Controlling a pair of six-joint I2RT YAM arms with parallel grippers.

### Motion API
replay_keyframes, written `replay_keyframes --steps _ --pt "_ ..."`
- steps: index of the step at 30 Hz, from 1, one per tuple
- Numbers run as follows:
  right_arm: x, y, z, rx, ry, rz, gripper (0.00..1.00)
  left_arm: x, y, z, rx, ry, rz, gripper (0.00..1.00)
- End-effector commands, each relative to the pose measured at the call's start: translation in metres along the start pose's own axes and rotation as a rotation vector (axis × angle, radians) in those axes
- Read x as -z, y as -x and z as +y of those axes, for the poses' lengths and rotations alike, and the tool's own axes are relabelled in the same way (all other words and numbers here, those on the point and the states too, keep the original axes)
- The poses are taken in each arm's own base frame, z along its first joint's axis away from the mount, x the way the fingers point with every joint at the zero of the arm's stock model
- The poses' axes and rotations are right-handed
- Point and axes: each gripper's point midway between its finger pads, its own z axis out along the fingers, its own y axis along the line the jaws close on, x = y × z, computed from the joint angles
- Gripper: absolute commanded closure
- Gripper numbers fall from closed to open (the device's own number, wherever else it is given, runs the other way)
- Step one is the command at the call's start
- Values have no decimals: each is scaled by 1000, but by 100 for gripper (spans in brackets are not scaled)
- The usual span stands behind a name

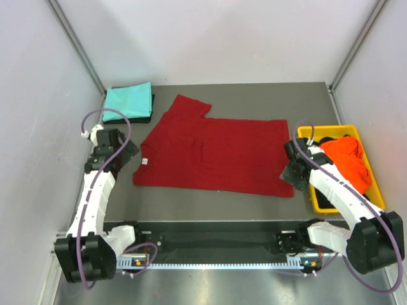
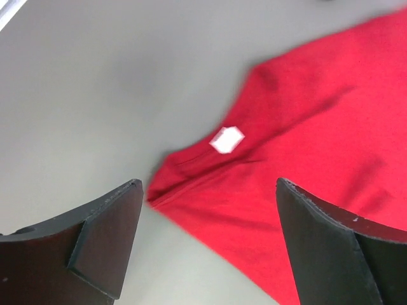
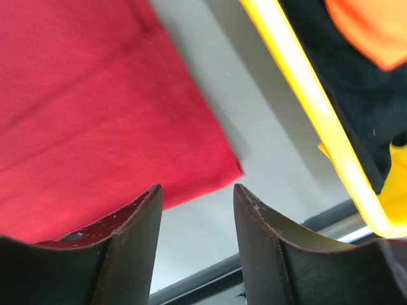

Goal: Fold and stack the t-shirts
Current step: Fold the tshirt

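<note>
The red t-shirt (image 1: 216,152) lies flat on the desk (image 1: 210,203). My left jaws gape wide, empty, at its collar end. My right jaws stand parted, empty, at its opposite corner. A folded teal t-shirt (image 1: 129,100) sits behind it, and an orange t-shirt (image 1: 346,162) is in the bin (image 3: 296,76) beside it.

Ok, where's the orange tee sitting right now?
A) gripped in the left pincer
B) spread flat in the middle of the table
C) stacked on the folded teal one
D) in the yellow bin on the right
D: the top view shows the orange tee bunched up inside the yellow bin at the right side of the table.
</note>
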Motion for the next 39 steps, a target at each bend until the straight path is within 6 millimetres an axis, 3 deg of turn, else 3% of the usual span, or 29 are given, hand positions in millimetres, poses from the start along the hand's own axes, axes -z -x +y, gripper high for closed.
replay_keyframes --steps 1,2,3,4,5,6,8,9,10,11,12,16,17,18,20,21,26,27,29,33,36,38,39 --pt "26 30 19 26 82 -58 51 30 25 -67 -97 -353 -27 12" --pt "31 35 30 110 140 -65 50 35 24 -79 -114 -417 -15 14" --pt "43 55 53 150 232 -120 51 43 31 -93 -118 -481 -18 15" --pt "51 65 63 254 283 -154 51 54 24 -111 -139 -590 30 16" --pt "58 72 76 289 339 -175 48 52 19 -119 -145 -620 62 17" --pt "74 96 98 306 414 -255 44 55 17 -127 -154 -660 79 18" --pt "84 115 121 432 499 -328 40 55 -2 -143 -187 -742 160 19" --pt "87 134 138 458 522 -366 40 54 -9 -146 -199 -755 189 20" --pt "84 147 142 526 519 -387 40 53 -18 -149 -220 -771 219 21" --pt "92 164 153 547 546 -413 40 49 -29 -150 -252 -792 262 21" --pt "69 164 164 585 546 -353 40 49 -35 -150 -269 -799 281 21" --pt "26 196 175 618 603 -259 42 54 -79 -158 -368 -840 362 23" --pt "23 208 178 645 608 -279 43 52 -89 -155 -394 -843 369 23" --pt "1 209 180 642 593 -242 43 47 -94 -151 -415 -814 363 23" --pt "-6 224 184 663 605 -248 43 44 -105 -144 -452 -802 372 24" --pt "-20 222 187 680 605 -222 43 42 -106 -142 -457 -793 367 24" --pt "-43 240 199 810 605 -230 43 51 -102 -145 -467 -821 330 24" --pt "-58 234 199 827 603 -186 43 52 -102 -145 -465 -825 330 25" --pt "-69 237 197 882 578 -173 43 51 -105 -145 -465 -828 343 25" --pt "-84 249 190 970 528 -209 40 50 -109 -143 -464 -826 362 25" --pt "-92 238 196 1055 600 -194 32 51 -108 -145 -461 -832 356 26" --pt "-96 240 197 1077 595 -200 32 51 -106 -144 -463 -827 347 26" --pt "-101 250 186 1053 582 -205 32 50 -107 -143 -464 -822 348 26"
